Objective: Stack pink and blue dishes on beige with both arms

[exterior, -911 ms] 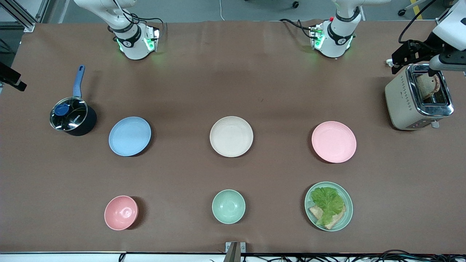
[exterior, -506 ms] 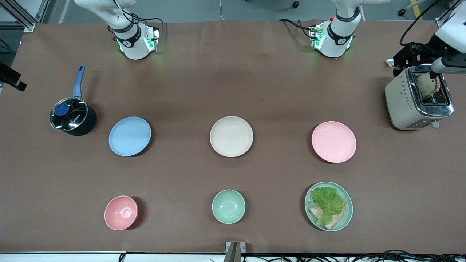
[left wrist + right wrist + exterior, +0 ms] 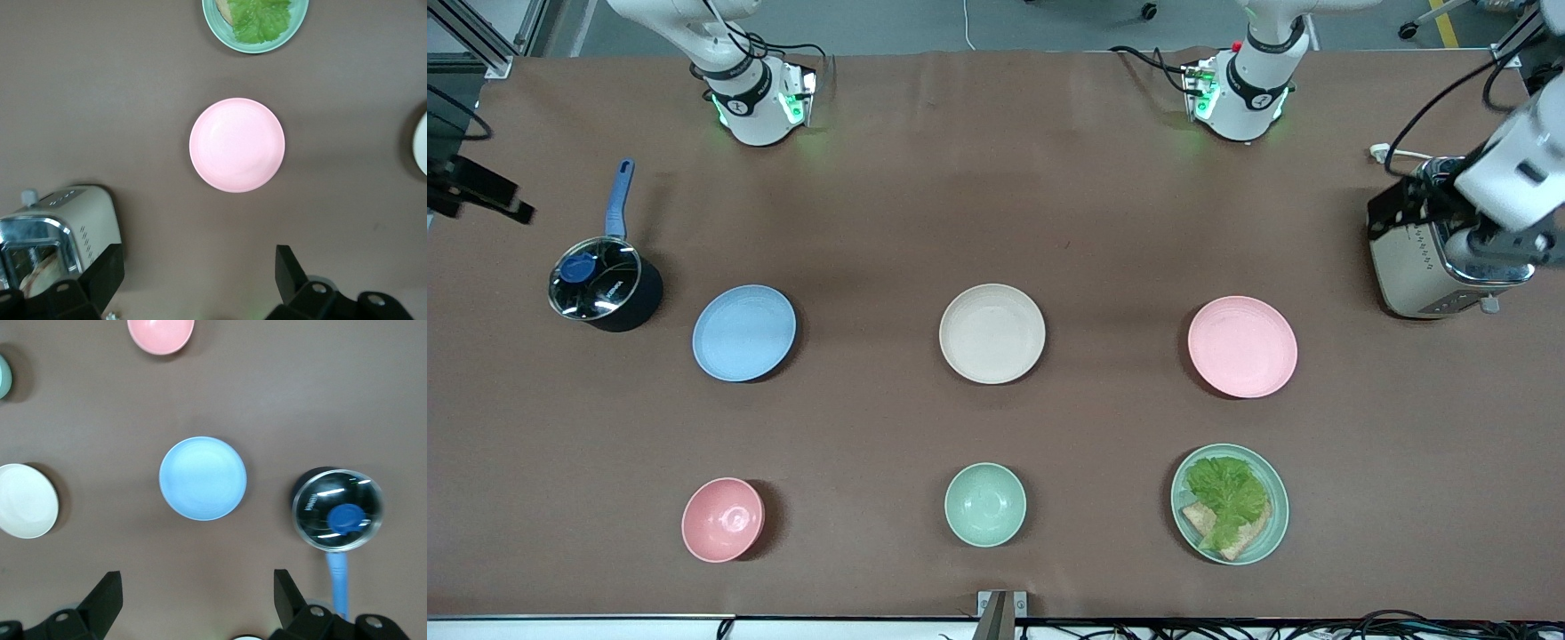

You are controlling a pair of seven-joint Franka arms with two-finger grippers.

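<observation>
Front view shows nothing stacked yet: the beige plate [image 3: 991,333] sits mid-bench, the blue plate [image 3: 743,332] beside it toward the right arm's end, the pink plate [image 3: 1242,347] toward the left arm's end, all three flat on the bench [image 3: 996,178] and well apart. The left end effector [image 3: 193,283] hangs high over the toaster [image 3: 1432,258], its fingers spread wide and empty, with the pink plate ahead of it in its wrist view. The right end effector [image 3: 197,600] hovers at the bench edge near the saucepan [image 3: 603,284], fingers likewise apart and empty, looking down on the blue plate. The step in hand looks like the approach. Each arm would do well to descend at the rim of its own plate, one finger inside and one outside the lip, since these shallow plates offer little else to pinch. The left arm should clear the toaster first; the right should avoid the saucepan handle.
</observation>
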